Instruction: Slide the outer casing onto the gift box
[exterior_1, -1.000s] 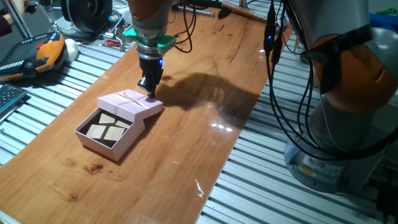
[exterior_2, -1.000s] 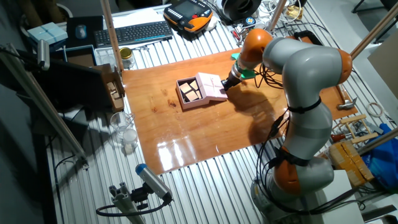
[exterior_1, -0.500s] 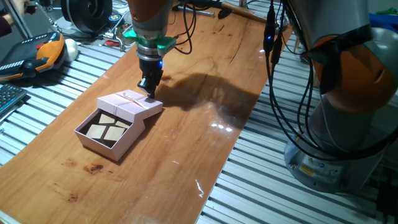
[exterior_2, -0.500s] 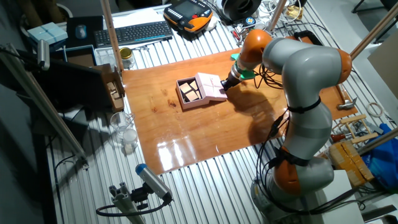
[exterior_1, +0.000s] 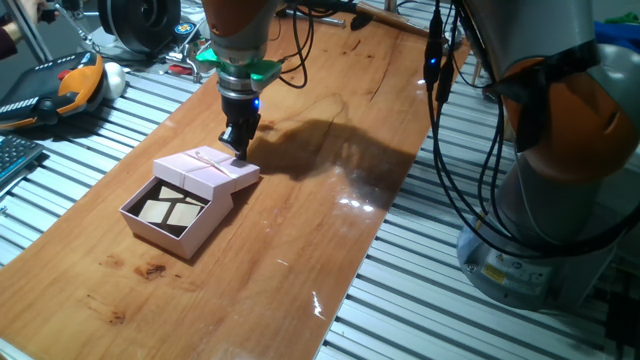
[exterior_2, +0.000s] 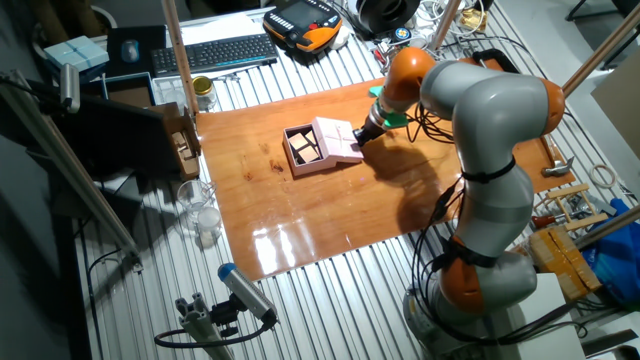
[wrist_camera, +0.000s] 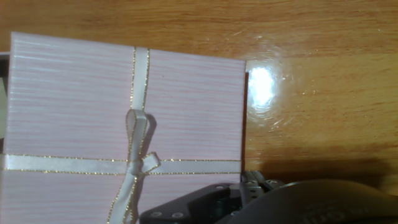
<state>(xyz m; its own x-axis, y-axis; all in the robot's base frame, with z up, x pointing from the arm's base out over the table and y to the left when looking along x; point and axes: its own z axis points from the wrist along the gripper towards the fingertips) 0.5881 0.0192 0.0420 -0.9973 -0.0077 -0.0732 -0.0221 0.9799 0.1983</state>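
Casing (exterior_1: 205, 171) sat partway over the box (exterior_1: 176, 211), covering the end nearest the arm and hanging a bit past the box on that side, so it looked a little skewed rather than squared up. The other half of the box was open, dark inside, with tan squares (exterior_1: 167, 211) showing. Both were on the wooden table (exterior_1: 300, 230), roughly mid-board in the other fixed view, where the casing (exterior_2: 338, 137) sat on the arm side of the box (exterior_2: 306, 153).

The gripper (exterior_1: 238, 143) came straight down from the orange arm (exterior_2: 480, 120) and its tip was at the casing's far edge, touching or nearly so. Fingers looked close together from the side, but honestly I couldn't tell if they were pinching the edge or just pressed against it. The hand view didn't help: it was mostly the pink ribbed top of the casing (wrist_camera: 124, 118), the ribbon (wrist_camera: 138, 74) crossing it and the small bow (wrist_camera: 138, 163), with a dark bit of the hand at the bottom edge.

Off the board there was a keyboard (exterior_2: 215, 53) and an orange-and-black pendant (exterior_2: 303, 22) on the slatted bench.
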